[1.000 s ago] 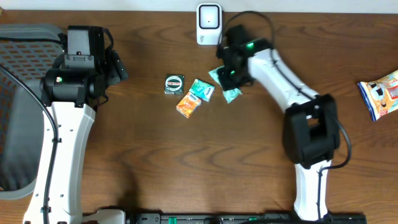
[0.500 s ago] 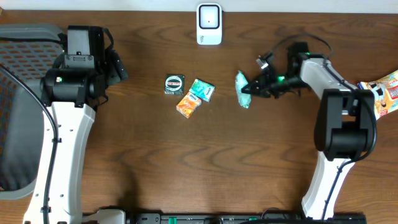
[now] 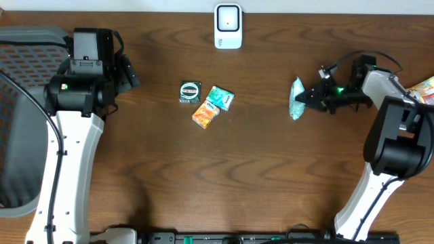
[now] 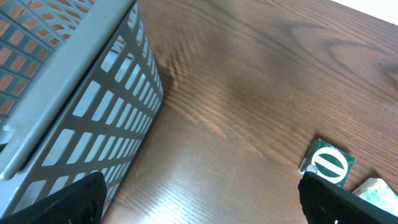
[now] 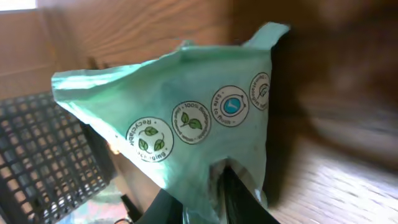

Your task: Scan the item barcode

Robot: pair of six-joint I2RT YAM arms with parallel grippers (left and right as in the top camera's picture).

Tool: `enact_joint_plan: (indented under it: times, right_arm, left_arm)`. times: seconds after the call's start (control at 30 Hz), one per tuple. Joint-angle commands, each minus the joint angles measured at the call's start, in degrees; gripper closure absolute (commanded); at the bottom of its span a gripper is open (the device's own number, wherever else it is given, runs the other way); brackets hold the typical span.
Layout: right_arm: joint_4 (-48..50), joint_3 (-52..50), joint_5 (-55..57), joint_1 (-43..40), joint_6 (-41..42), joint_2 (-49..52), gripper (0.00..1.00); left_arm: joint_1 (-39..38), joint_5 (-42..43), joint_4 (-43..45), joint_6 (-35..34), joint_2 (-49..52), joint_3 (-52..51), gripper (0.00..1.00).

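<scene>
A white barcode scanner [image 3: 228,26] stands at the table's back edge. My right gripper [image 3: 308,97] is right of centre, starting to open at the edge of a crumpled teal-green packet [image 3: 297,98] just above the wood. In the right wrist view the packet [image 5: 186,124] fills the frame, its lower edge between the fingers of my right gripper [image 5: 214,199]. My left gripper [image 3: 129,71] hangs open at the left next to the basket. Nothing lies between its fingers in the left wrist view [image 4: 199,208].
A square green-and-white item [image 3: 190,91] [image 4: 329,163], a teal packet [image 3: 221,97] and an orange packet [image 3: 205,113] lie mid-table. A grey mesh basket [image 3: 27,115] [image 4: 68,93] stands at far left. A snack bag [image 3: 424,88] lies at the right edge, behind the right arm.
My right arm has swung from in front of the scanner to the right side of the table, carrying the teal-green packet. The left arm has not moved.
</scene>
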Motion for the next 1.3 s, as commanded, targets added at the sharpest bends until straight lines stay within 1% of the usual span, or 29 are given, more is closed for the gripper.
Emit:
enact_joint_plan:
  times: [0.0, 0.1, 0.2, 0.43, 0.5, 0.6, 0.63, 0.73, 0.83, 0.93, 1.27]
  right_arm:
    - [-1.3, -0.2, 9.7, -1.1, 0.6, 0.2, 0.84]
    - [-3.5, 0.6, 16.5, -1.9, 0.6, 0.2, 0.82]
    - [-6.2, 2.6, 19.4, -2.5, 0.6, 0.2, 0.8]
    - [-15.1, 12.5, 28.7, -2.8, 0.6, 0.2, 0.71]
    - [-18.4, 16.0, 31.1, -2.8, 0.5, 0.2, 0.67]
    - [-21.6, 19.3, 31.6, -2.8, 0.5, 0.2, 0.57]
    - [-22.3, 20.0, 31.6, -2.7, 0.4, 0.2, 0.53]
    - [-23.1, 20.0, 31.3, -2.3, -1.7, 0.2, 0.4]
    - [-23.9, 19.9, 31.3, -1.3, -3.8, 0.2, 0.31]
    - [-24.0, 19.9, 31.4, 0.2, -4.9, 0.2, 0.25]
    - [-21.7, 19.9, 31.6, 6.9, -4.9, 0.2, 0.25]
  left_arm:
    - [0.2, -0.7, -0.2, 0.7, 0.2, 0.2, 0.02]
    - [0.2, -0.7, -0.2, 0.7, 0.2, 0.2, 0.02]
    - [0.2, -0.7, -0.2, 0.7, 0.2, 0.2, 0.02]
    - [0.2, -0.7, -0.2, 0.7, 0.2, 0.2, 0.02]
    - [0.2, -0.7, -0.2, 0.7, 0.2, 0.2, 0.02]
    - [0.2, -0.7, -0.2, 0.7, 0.2, 0.2, 0.02]
    - [0.2, -0.7, -0.2, 0.7, 0.2, 0.2, 0.02]
    - [0.2, -0.7, -0.2, 0.7, 0.2, 0.2, 0.02]
    - [0.2, -0.7, -0.2, 0.7, 0.2, 0.2, 0.02]
    - [0.2, -0.7, -0.2, 0.7, 0.2, 0.2, 0.02]
    - [0.2, -0.7, -0.2, 0.7, 0.2, 0.2, 0.02]
